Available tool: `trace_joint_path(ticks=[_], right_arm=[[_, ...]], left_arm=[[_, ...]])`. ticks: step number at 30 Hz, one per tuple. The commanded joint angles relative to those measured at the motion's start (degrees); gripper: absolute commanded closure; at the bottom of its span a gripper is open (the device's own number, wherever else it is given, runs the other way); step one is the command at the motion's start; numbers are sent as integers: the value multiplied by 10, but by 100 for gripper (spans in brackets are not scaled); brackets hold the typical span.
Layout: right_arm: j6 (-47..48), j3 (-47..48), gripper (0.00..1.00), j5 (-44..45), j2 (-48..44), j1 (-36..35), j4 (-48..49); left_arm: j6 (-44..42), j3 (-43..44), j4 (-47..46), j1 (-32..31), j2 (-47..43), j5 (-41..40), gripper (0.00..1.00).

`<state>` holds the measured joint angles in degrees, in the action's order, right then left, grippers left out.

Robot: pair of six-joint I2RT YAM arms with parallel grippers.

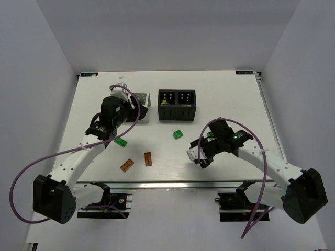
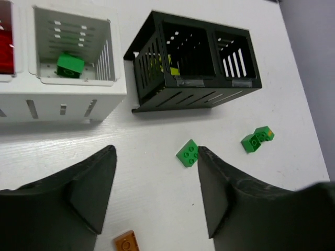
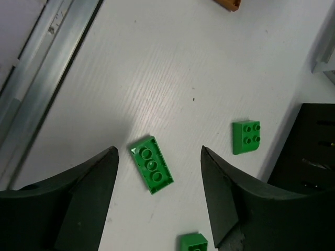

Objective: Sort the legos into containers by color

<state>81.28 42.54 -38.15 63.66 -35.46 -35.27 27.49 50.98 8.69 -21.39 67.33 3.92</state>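
My left gripper (image 2: 157, 157) is open and empty above the table, in front of the white container (image 2: 68, 99). That box holds a green brick (image 2: 69, 65) in its right compartment and something red (image 2: 4, 47) in its left. The black container (image 2: 193, 63) shows yellow-green (image 2: 157, 65) in its left compartment. My right gripper (image 3: 159, 157) is open, its jaws either side of an upside-down green brick (image 3: 152, 164) on the table. A green 2x2 brick (image 3: 246, 137) lies beyond it, also in the top view (image 1: 178, 134). Another green brick (image 3: 192, 243) lies lower down.
Two brown-orange bricks (image 1: 126, 165) (image 1: 148, 158) lie near the front edge, and a green brick behind them. A green brick (image 2: 187, 153) lies beside my left gripper's right finger, another (image 2: 256, 140) further right. The metal rail (image 3: 47, 57) marks the table's near edge.
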Motion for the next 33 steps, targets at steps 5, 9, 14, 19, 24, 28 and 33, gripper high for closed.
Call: trace_joint_path(ticks=[5, 9, 14, 19, 24, 28, 33], right_arm=[[58, 81, 28, 116, 107, -54, -52], [48, 86, 26, 198, 192, -79, -53], [21, 93, 26, 229, 235, -102, -27], [9, 97, 24, 239, 248, -103, -26], [2, 82, 24, 258, 255, -102, -3], [-2, 76, 24, 267, 256, -85, 15], [4, 68, 25, 269, 263, -67, 30]], left_arm=[[20, -25, -50, 25, -92, -28, 19], [20, -27, -57, 28, -102, -22, 19], [27, -35, -76, 35, -113, 6, 19], [30, -37, -80, 37, -112, 13, 19], [29, -39, -82, 37, -106, 19, 19], [28, -40, -83, 37, -103, 21, 18], [27, -40, -83, 37, -95, 29, 18]])
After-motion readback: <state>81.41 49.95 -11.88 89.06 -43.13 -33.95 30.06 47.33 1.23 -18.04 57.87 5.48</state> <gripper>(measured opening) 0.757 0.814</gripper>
